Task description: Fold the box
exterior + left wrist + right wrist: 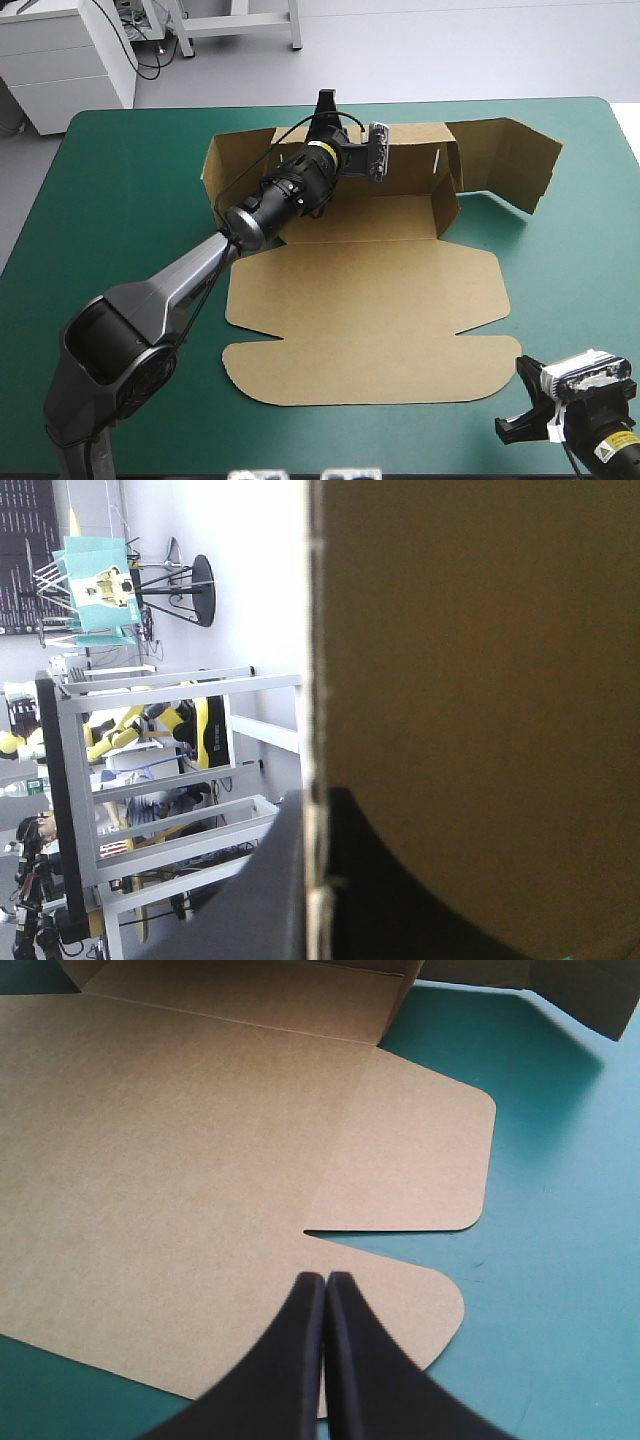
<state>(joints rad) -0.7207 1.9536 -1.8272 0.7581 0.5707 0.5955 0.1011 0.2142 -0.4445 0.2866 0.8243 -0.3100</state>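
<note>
The brown box (370, 300) lies in the middle of the teal-green table, its wide lid panel flat toward me and its far wall (420, 155) raised. My left gripper (325, 105) reaches over that wall's top edge. In the left wrist view the board's edge (480, 680) runs between the two black fingers, so the left gripper (315, 795) is shut on the box. My right gripper (522, 372) hovers at the near right corner of the table. It is shut with nothing in it, its tip (326, 1278) just to the right of the rounded near flap of the box (200, 1140).
A side flap (510, 160) stands out at an angle from the raised wall's right end, and a shorter one (225, 160) stands at the left end. Bare teal-green cover (120, 200) lies to the left and right (560, 1210) of the board.
</note>
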